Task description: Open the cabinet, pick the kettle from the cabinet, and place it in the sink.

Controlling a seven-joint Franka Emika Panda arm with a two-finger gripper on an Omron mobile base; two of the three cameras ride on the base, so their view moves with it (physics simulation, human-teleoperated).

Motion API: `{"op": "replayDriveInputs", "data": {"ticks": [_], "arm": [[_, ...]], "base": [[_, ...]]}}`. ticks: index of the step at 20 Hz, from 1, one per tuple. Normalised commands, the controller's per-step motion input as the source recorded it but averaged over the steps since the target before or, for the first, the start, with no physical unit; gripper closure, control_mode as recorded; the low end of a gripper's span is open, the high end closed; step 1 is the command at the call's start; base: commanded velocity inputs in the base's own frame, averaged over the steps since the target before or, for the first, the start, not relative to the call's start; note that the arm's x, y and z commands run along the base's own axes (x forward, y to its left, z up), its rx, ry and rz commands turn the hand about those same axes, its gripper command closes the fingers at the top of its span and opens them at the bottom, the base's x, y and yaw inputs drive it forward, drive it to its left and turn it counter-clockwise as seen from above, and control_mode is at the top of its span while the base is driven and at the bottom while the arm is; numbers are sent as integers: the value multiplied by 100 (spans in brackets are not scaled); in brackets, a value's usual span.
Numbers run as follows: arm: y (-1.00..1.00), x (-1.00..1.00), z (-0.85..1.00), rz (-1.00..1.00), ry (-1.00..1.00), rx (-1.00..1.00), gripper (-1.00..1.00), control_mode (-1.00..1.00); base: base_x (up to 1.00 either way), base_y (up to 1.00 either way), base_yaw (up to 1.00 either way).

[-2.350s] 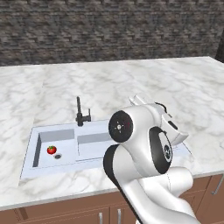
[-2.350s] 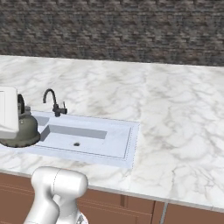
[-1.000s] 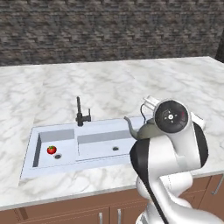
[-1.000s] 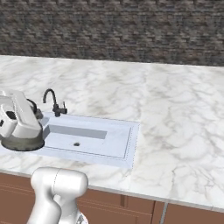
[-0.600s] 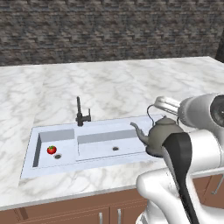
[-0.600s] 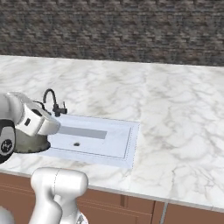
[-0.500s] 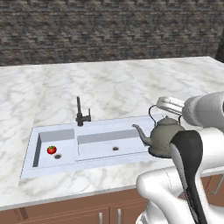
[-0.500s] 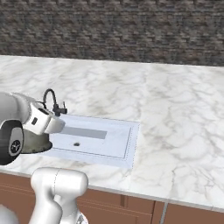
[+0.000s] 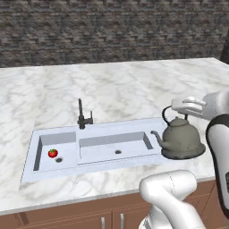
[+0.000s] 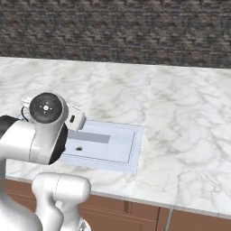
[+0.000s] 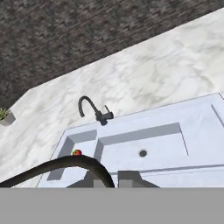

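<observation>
The grey-olive kettle [image 9: 181, 141] hangs upright by the sink's right end, its spout pointing left over the wide basin. My gripper [image 9: 173, 107] is shut on the top of its thin dark loop handle. In the hand view that handle [image 11: 65, 162] arcs across in front of my gripper [image 11: 109, 180]. The pale double-basin sink [image 9: 96, 162] [image 11: 201, 109] [image 10: 131, 153] lies below, with a black faucet [image 9: 82, 117] [image 11: 92, 109] behind it. The cabinet is out of view.
A small red tomato [image 9: 53, 153] [image 11: 77, 152] lies in the small left basin. Marble counter [image 9: 116, 89] surrounds the sink, backed by a dark stone wall. My own white arm [image 10: 43, 133] covers the sink's left part in the right base view. A small plant [image 11: 4, 116] stands far left.
The arm has swung round and carried the kettle rightward, from over the sink's right part to its right end. The gripper stays shut on the handle. The base has not moved.
</observation>
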Motion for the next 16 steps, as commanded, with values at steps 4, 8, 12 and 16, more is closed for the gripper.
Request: {"op": "replayDriveInputs", "data": {"ticks": [4,8,12,16], "arm": [[2,35,-10,14,1,18,100,-100],[7,40,-10,9,8,20,100,-100],[14,36,-18,9,4,19,100,-100],[18,34,-20,10,1,11,100,-100]], "base": [[0,0,0],[0,0,0],[0,0,0],[0,0,0]]}}
